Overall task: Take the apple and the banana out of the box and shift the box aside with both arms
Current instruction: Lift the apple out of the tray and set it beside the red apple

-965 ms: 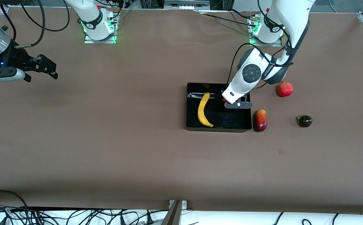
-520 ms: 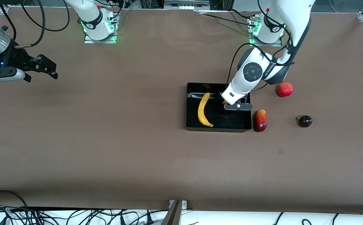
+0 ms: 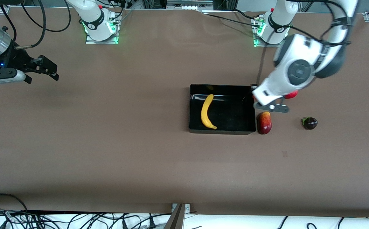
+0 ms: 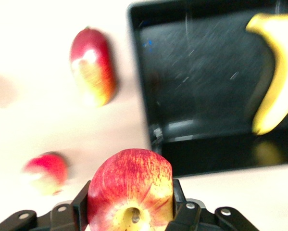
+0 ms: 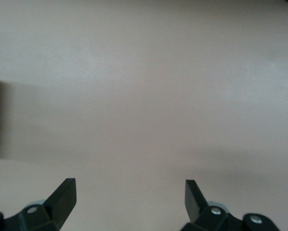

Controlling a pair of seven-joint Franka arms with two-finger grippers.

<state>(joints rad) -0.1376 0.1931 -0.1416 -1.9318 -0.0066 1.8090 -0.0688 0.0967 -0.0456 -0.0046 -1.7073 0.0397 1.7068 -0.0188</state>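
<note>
Apple (image 4: pixel 130 190): clamped in left claw (image 3: pixel 268 106), aloft over the table (image 3: pixel 108 152) just off the box (image 3: pixel 222 131) wall, above the mango (image 3: pixel 264 122). Banana (image 3: pixel 206 111): lying in box. Right claw (image 5: pixel 129 197): released, waiting well apart from box. Risk: narrow grip on round fruit (may slip); a careless drop could knock the mango.

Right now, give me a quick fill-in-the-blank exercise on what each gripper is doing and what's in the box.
1. The left gripper is shut on the ____.
2. The only fruit lying in the black box is the ____.
3. The right gripper waits with its fingers ____.
4. The mango lies on the table beside the ____.

Missing words: apple; banana; open; box
</note>
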